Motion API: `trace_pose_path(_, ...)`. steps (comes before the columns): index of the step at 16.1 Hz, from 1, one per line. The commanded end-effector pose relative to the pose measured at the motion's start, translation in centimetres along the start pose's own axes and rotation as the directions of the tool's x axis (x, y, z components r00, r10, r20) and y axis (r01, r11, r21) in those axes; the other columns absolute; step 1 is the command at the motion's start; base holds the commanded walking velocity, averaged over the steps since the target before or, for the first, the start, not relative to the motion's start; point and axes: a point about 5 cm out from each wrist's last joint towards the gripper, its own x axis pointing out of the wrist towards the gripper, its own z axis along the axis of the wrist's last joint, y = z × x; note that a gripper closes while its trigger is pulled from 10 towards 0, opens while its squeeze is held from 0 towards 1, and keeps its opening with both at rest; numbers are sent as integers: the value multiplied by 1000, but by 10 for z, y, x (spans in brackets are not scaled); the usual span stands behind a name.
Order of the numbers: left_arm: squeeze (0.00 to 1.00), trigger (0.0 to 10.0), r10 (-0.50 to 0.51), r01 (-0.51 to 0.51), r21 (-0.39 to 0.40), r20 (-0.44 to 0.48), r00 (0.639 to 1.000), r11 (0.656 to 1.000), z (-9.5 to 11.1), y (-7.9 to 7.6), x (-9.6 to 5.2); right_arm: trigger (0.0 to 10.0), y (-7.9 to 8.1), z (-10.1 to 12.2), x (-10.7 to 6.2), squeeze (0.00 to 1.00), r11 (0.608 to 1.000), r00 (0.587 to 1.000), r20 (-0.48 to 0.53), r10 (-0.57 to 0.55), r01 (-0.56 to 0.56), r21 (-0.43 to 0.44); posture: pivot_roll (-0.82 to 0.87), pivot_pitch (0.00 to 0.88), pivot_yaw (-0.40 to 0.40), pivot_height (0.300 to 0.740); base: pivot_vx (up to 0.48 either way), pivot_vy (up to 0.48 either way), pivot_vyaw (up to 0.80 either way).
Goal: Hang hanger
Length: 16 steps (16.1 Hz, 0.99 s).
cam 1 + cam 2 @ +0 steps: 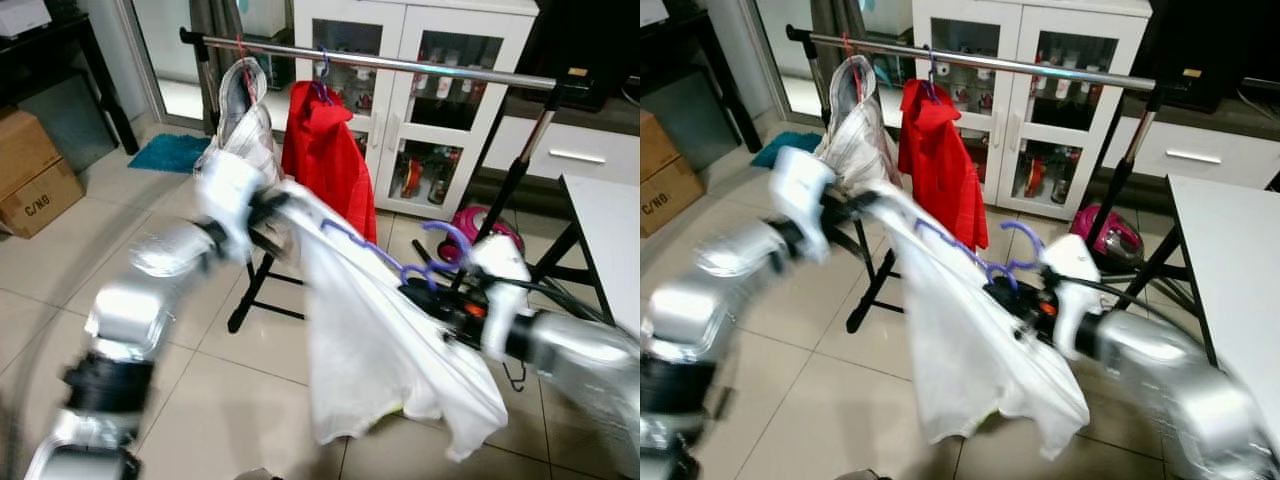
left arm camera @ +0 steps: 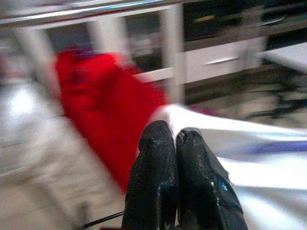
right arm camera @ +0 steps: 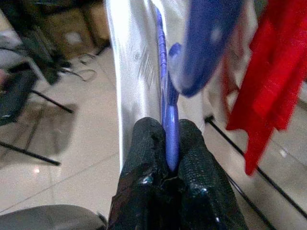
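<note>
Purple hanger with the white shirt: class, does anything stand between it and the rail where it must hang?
Nothing visible blocks it. The purple hanger, in the right gripper, sits below the rail; the stretch right of the red garment is bare.

A pale tiled floor [image 1: 200,400] carries a black garment rack [image 1: 380,65], its rail holding a red garment [image 1: 330,160] and a pale one [image 1: 245,125]. Cardboard boxes [image 1: 35,170] sit far left, a teal mat [image 1: 170,152] beyond, a white table [image 1: 605,230] right.

Likely home: clothes rail [image 1: 400,63], cabinet [image 1: 440,100].
</note>
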Motion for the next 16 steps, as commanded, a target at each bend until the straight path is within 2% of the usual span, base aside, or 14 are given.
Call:
trace_pose_path(1,0,0,176,-178,40,56,983,983,15,27,-7,0,-1,-1,-10,0,1000,1000,-15,11,-11,3,-51,0,13,740,0,0,0)
trace_pose_path(4,0,0,267,-270,27,78,960,963,17,42,-9,0,6,1,-19,0,996,996,10,85,-85,19,-51,0,16,740,0,0,0)
trace_pose_path(5,0,0,285,-285,-13,82,955,958,15,46,-7,0,10,4,-23,0,992,992,39,119,-120,41,-51,0,16,740,0,0,0)
trace_pose_path(8,0,0,239,-234,-87,65,969,968,5,37,2,0,7,9,-19,0,995,993,105,51,-60,81,-54,0,22,740,0,0,0)
trace_pose_path(9,0,0,247,-236,-148,58,967,960,-1,32,5,0,6,11,-17,0,994,990,139,32,-46,104,-55,0,28,740,0,0,0)
trace_pose_path(10,0,0,255,-244,-169,43,966,955,-7,31,6,0,6,14,-17,0,991,984,177,26,-48,122,-55,0,28,740,0,0,0)
trace_pose_path(11,0,0,205,-197,-192,25,978,961,-13,23,8,0,2,18,-16,0,990,976,216,-15,-17,143,-55,0,33,740,0,0,0)
trace_pose_path(12,0,0,74,-68,-207,20,997,976,-16,3,12,0,-5,23,-12,0,983,961,259,-98,53,174,-56,0,36,740,0,0,0)
trace_pose_path(13,0,0,-31,38,-253,32,999,967,-18,-15,14,0,-9,27,-7,0,974,948,281,-150,93,207,-56,0,36,740,0,0,0)
trace_pose_path(16,0,0,-77,81,-307,27,997,948,-22,-33,18,0,-13,34,-3,0,957,914,343,-217,129,261,-56,0,41,740,0,0,0)
